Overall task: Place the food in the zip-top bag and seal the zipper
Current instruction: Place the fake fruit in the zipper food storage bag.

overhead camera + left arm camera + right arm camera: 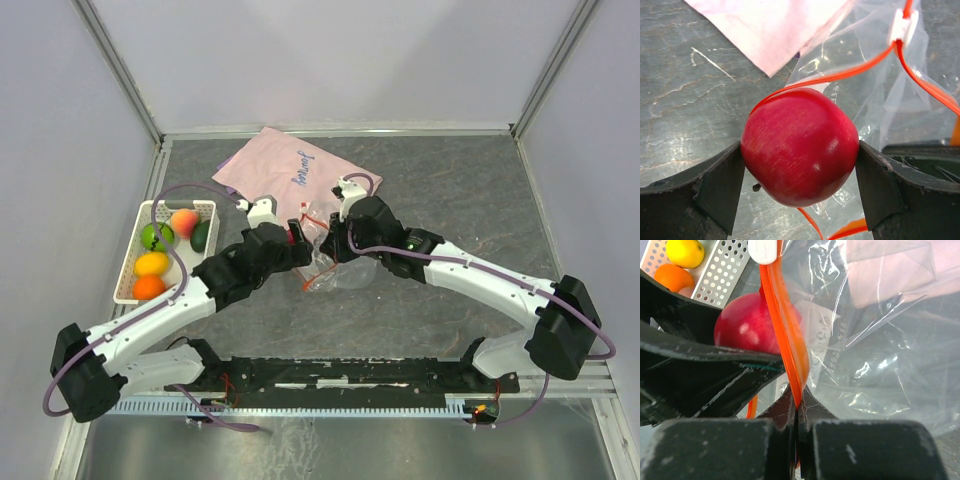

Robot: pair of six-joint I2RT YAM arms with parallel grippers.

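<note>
My left gripper [800, 150] is shut on a red fruit [800, 145], one jaw on each side of it, right at the mouth of the clear zip-top bag [880, 100]. The orange-red zipper [840, 76] curves behind the fruit and shows again below it. A white slider [903, 25] sits on the strip. My right gripper [798, 402] is shut on the zipper [787, 315], holding one rim of the bag [875, 340] up. From above, both grippers meet at the bag [340, 270] in mid-table. More food lies in the basket: green [156, 236], peach [184, 222], yellow [152, 263], orange [148, 287].
The white slotted basket [130, 285] stands at the left of the table beside my left arm. A pink cloth with blue writing [290, 170] lies just behind the bag. Metal frame posts and pale walls close in the table's back and sides.
</note>
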